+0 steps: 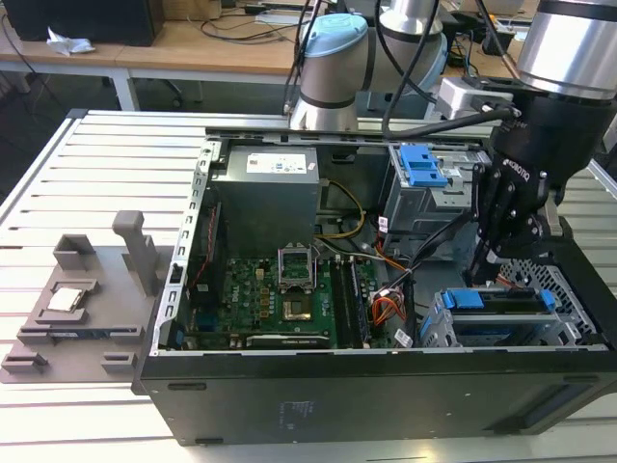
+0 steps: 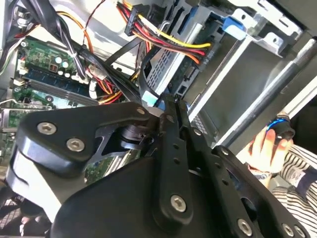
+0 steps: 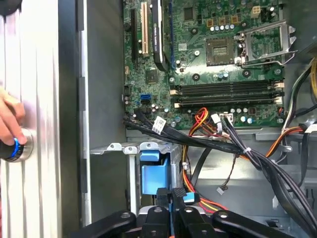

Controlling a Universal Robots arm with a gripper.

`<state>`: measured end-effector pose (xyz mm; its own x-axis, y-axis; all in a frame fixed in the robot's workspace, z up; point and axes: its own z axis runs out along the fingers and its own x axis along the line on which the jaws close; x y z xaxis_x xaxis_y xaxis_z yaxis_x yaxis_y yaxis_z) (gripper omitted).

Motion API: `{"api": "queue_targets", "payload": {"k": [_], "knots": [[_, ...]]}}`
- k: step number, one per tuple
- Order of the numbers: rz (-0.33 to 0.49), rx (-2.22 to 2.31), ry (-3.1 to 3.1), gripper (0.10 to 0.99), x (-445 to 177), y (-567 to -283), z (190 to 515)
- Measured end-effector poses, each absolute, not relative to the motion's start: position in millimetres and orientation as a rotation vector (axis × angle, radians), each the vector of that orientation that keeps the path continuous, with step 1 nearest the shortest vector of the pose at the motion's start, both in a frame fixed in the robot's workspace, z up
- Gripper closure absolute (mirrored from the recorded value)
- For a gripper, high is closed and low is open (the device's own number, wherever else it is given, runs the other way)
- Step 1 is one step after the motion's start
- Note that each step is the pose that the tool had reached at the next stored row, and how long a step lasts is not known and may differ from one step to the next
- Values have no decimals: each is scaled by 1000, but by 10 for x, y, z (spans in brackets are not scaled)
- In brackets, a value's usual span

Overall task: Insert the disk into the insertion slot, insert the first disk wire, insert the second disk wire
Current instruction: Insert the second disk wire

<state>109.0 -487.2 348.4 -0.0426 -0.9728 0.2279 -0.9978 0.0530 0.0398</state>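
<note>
At the exterior view's right, we see the gripper (image 1: 492, 265), fingers pinched together on a small blue connector (image 3: 189, 197), poised over the disk (image 1: 501, 301) seated in the insertion slot (image 1: 569, 333), apparently to plug it in.

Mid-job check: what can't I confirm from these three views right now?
- Disk seating depth: exterior view, the cage's top shows, but not how deep the disk sits inside.
- What the fingertips pinch: first wrist view, the pincer is closed around something small and blue, but what it is can't be made out.
- Wire ends: first wrist view, bundled and cut off by the frame edge.
</note>
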Motion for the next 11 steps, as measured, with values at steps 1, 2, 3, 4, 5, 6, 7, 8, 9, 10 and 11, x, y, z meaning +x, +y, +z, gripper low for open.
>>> {"api": "queue_targets", "payload": {"k": [1, 2, 3, 4, 5, 6, 7, 8, 9, 10, 11], "knots": [[191, 2029, -2130, 937, 1088, -4872, 3486], [191, 2029, -2130, 937, 1084, -4872, 3489], [183, 2033, -2134, 937, 1082, -4875, 3490], [159, 2046, -2146, 937, 1081, -4908, 3490], [141, 2055, -2155, 937, 1080, -4964, 3490], [126, 2063, -2162, 937, 1081, -5014, 3489], [116, 2068, -2167, 937, 1081, -5048, 3489], [109, 2071, -2170, 937, 1080, -5086, 3489], [102, 2075, -2173, 937, 1081, -5131, 3487], [96, 2078, -2176, 937, 1081, -5169, 3485], [81, 2085, -2183, 937, 1081, -5247, 3482]]}}
